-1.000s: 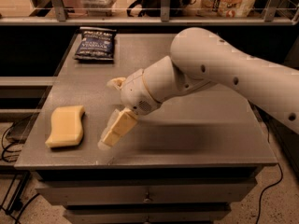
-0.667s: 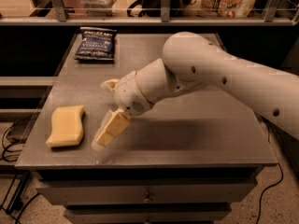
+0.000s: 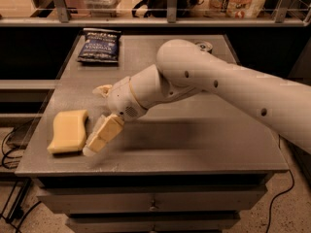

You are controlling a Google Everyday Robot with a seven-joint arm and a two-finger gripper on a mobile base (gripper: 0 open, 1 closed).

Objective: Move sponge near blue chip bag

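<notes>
One thing has to travel here, the sponge (image 3: 68,131), and it has not started yet. It lies flat on the front left part of the bench (image 3: 194,144), close to the front edge. The blue chip bag (image 3: 99,45) lies at the far left corner, well apart from it, with bare bench surface between the two. So I judge that nothing of the task itself is done: the grasp, the lift, the carry toward the back and the release near the bag are all left.

The long axis of the sponge runs roughly from the front of the bench to the back, with its wavy sides on the left and the right. Its far short end points toward the back, a little to the right, which is more or less the direction of the bag.

The gripper (image 3: 95,121) is low over the bench, just beside the right side of the sponge. Its jaws stand apart and it holds nothing; the lower finger (image 3: 103,136) reaches down next to the sponge. I cannot say if it touches the foam. The white arm (image 3: 218,81) comes in from the right.
</notes>
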